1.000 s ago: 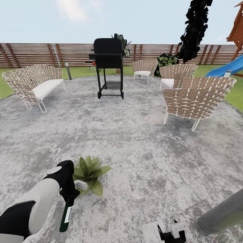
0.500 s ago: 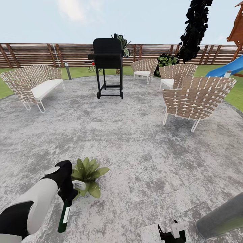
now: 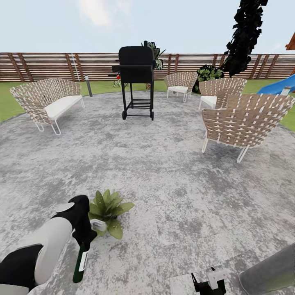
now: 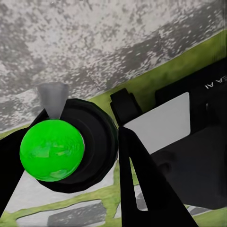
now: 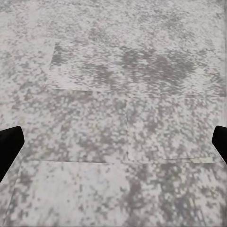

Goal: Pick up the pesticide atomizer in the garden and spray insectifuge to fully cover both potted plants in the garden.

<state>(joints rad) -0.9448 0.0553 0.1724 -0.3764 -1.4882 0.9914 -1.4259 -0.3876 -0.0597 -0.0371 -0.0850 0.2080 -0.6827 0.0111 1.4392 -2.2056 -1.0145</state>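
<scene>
A home garden: round stone patio (image 3: 172, 176), woven chairs (image 3: 241, 123), black grill (image 3: 136, 69), wooden fence (image 3: 49, 65) at 12 o'clock.

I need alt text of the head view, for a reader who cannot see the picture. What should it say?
The robot's left gripper holds the pesticide atomizer beside a small potted plant on a round grey stone patio. Farther back stand a black grill, wicker chairs and a brown slatted fence.
</scene>
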